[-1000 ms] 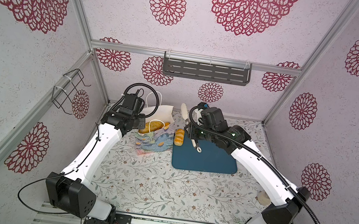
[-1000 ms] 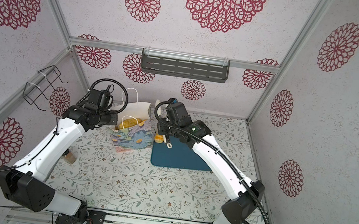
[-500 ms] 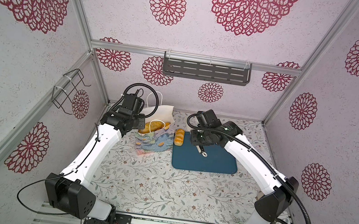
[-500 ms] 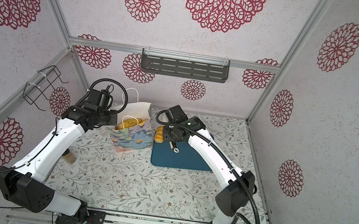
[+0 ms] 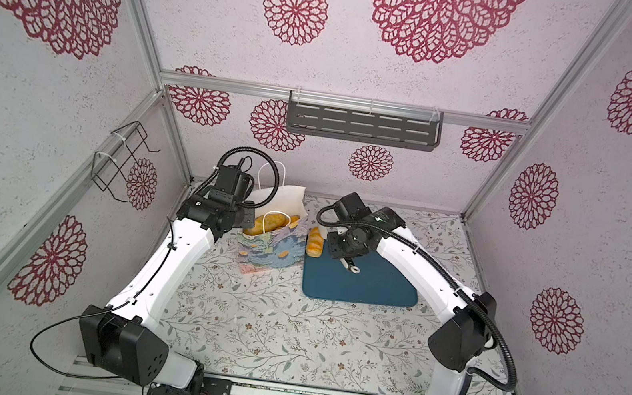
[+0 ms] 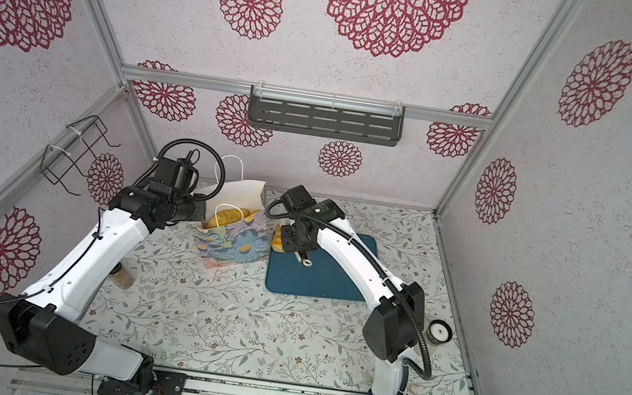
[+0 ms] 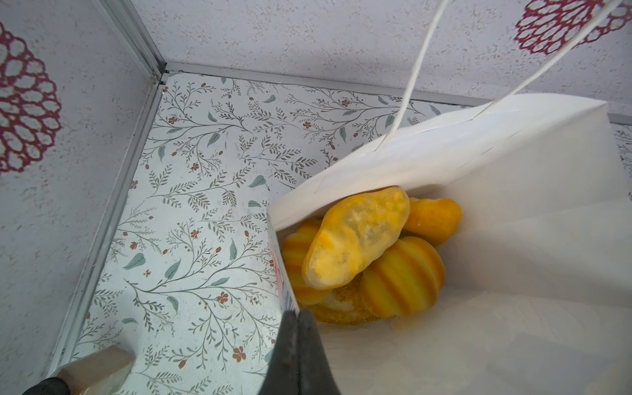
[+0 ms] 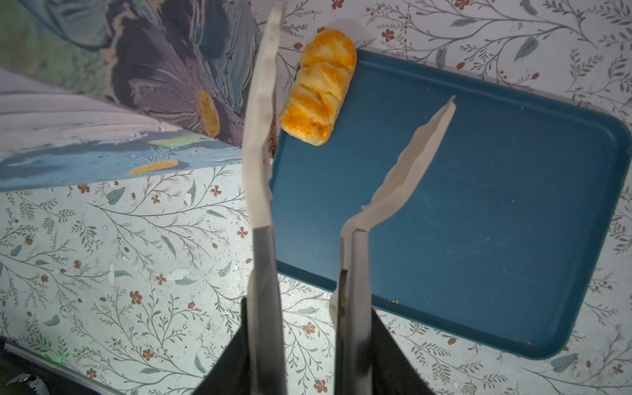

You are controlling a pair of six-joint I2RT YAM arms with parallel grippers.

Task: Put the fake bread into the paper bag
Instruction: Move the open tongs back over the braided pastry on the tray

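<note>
Left gripper (image 7: 297,318) is pinched tight on the rim of the bag (image 5: 272,243), which stands just left of centre in both top views with a pile of bread (image 7: 355,239) inside. One roll (image 8: 318,89) lies on the tray (image 8: 478,205) at its far left corner, poking over the edge, right beside the bag. Right gripper (image 8: 307,328) grips the tongs (image 8: 260,136), arms spread, with the roll between their tips.

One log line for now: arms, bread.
left gripper: shut on floral paper bag rim | right gripper: holds open cream tongs, empty | striped yellow toy roll: on teal tray corner
</note>
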